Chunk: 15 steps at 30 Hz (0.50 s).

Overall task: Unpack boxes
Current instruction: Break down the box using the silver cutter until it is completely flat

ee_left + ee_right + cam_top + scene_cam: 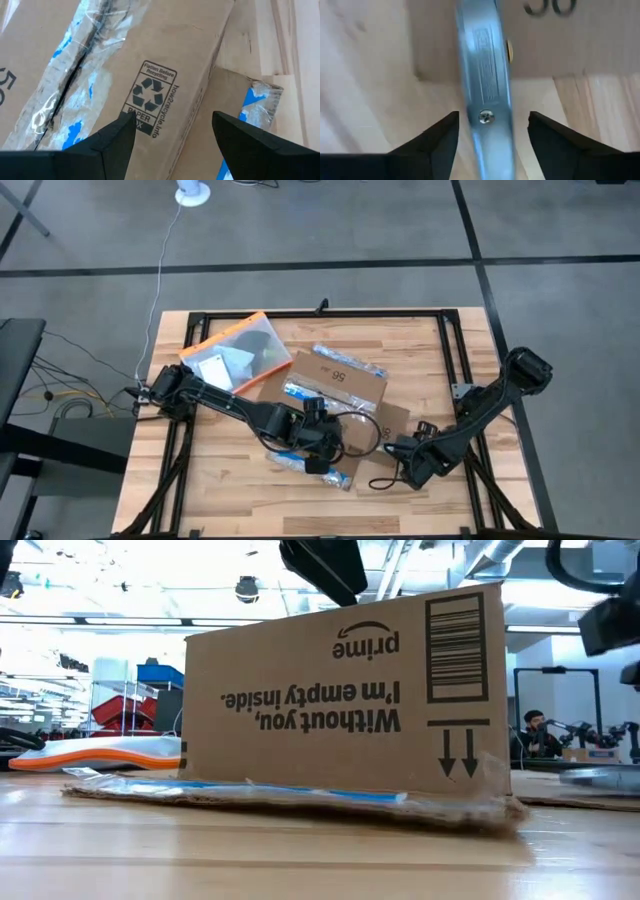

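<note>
The brown cardboard box (335,385) lies mid-table, printed upside-down with "prime", a barcode and arrows, and crossed by blue-and-white tape. The left gripper (318,442) hovers over its near edge, fingers apart. The right gripper (492,140) has fingers apart around a metal blade (485,75).

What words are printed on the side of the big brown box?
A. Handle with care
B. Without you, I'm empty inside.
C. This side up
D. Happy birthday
B: in the low view the cardboard box shows "Without you, I'm empty inside." printed upside down, below an upside-down "prime" mark and beside a barcode.
</note>
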### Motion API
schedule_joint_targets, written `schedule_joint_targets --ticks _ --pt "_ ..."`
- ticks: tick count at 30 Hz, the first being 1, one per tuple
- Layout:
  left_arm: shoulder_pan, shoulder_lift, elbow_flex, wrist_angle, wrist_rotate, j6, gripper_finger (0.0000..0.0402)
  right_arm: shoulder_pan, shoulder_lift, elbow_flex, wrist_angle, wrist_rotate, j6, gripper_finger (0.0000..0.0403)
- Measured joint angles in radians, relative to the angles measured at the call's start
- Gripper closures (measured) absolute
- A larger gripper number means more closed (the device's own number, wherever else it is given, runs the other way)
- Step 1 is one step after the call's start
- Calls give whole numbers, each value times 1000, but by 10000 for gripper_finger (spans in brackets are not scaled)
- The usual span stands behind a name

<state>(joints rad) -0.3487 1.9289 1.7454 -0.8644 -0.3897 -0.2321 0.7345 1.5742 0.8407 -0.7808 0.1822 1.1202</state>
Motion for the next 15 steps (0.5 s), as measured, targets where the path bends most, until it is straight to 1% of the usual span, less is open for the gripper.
schedule_joint_targets --ticks 3,6,8,10,12,15 --pt "0 -10 0 -11 1 1 155 1 -14 30 -8 -6 5 173" --pt "0 -50 0 -27 -5 4 155 -2 -59 114 -43 -1 -13 174" --pt "5 -83 0 -38 -26 7 155 -5 -91 179 -79 29 -43 178" --pt "18 -107 0 -39 -67 33 155 -10 -119 238 -125 103 -64 181" --pt "37 -121 0 -38 -105 87 155 -21 -146 281 -154 210 -94 184" --pt "73 -120 0 -46 -105 164 155 -55 -177 327 -150 358 -197 186"
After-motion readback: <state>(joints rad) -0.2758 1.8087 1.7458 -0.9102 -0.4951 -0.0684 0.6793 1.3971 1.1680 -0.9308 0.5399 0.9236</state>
